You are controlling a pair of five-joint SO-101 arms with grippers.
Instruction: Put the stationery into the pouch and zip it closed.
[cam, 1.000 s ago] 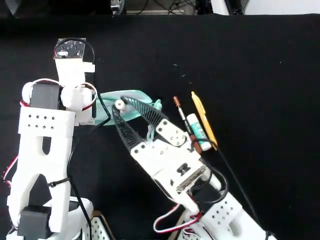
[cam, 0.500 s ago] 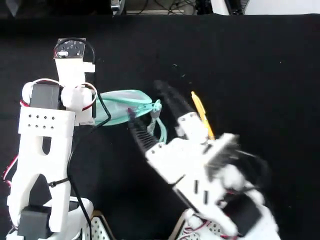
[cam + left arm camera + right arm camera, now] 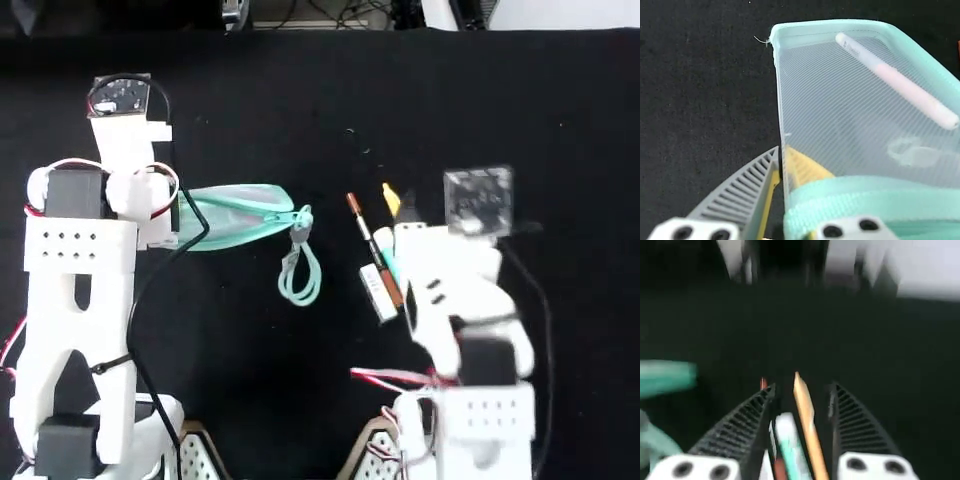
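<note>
over the black table [image 3: 560, 150], seen from above, my left arm [image 3: 75, 260] stands at the left end of the green pouch [image 3: 235, 215], which lies flat with its narrow end turned toward the middle. a green strap [image 3: 300, 275] hangs off that narrow end in a loop on the cloth. well apart from the pouch, on the right, the loose stationery lies side by side: a brown pencil [image 3: 370, 245], a white and green tube [image 3: 380, 280] just beside it, and a yellow pen [image 3: 392, 200] whose tip pokes out from under my right arm [image 3: 455, 270]. my right arm sits above the near ends of these three. from the left wrist, my left gripper [image 3: 782, 165] is pinched on the edge of the pouch, with one ribbed finger [image 3: 740, 200] against the outer side of the clear striped wall. through that wall i see a pink and white pen [image 3: 895, 80] lying inside the pouch, and a faint ring shape below it that i cannot make out. from the right wrist, my right gripper [image 3: 801, 387] is partly open, its two ribbed fingers [image 3: 735, 435] standing either side of the yellow pen and the tube, apart from both. the brown pencil's tip shows just at the inner edge of one finger. the pouch is a green blur far off to the side.
</note>
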